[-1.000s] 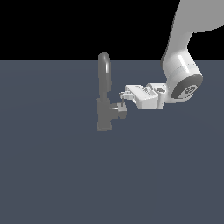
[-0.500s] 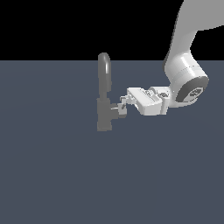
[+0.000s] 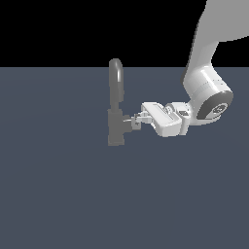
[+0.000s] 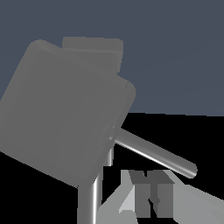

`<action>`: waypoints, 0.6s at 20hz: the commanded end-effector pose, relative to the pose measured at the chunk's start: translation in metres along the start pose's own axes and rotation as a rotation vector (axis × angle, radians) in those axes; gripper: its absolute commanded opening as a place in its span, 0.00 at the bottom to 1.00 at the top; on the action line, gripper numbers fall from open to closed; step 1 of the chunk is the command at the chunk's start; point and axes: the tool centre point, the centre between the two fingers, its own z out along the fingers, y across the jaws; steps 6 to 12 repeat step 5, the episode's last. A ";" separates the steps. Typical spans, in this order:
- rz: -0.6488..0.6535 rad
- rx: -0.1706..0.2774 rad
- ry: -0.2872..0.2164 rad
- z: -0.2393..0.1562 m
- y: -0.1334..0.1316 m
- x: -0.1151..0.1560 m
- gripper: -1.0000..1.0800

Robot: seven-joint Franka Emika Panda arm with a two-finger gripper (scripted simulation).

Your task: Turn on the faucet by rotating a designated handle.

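Here my tool (image 3: 138, 120) lies almost flat and reaches from the exterior view's right toward the faucet (image 3: 115, 127), which stands upright on the dark grey floor (image 3: 58, 194) near the middle of the scene, its arched spout (image 3: 116, 82) rising above the blocky body. The tool tips are at the handle (image 3: 130, 121), the short stub on the body's side. In the wrist view a thin pin (image 4: 153, 154) crosses just before my fingers (image 4: 154, 192). I cannot tell whether they are together or clamped.

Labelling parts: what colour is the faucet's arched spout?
Dull grey, like the faucet body; the spout shows best in the exterior view.
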 end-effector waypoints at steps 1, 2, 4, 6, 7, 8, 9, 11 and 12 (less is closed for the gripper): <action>0.041 0.005 -0.005 0.001 0.017 0.035 0.00; 0.044 0.005 -0.006 0.001 0.020 0.042 0.00; 0.051 0.005 -0.008 0.001 0.026 0.055 0.00; 0.051 0.005 -0.008 0.001 0.026 0.055 0.00; 0.051 0.005 -0.008 0.001 0.026 0.055 0.00; 0.051 0.005 -0.008 0.001 0.026 0.055 0.00; 0.051 0.005 -0.008 0.001 0.026 0.055 0.00; 0.051 0.005 -0.008 0.001 0.026 0.055 0.00; 0.051 0.005 -0.008 0.001 0.026 0.055 0.00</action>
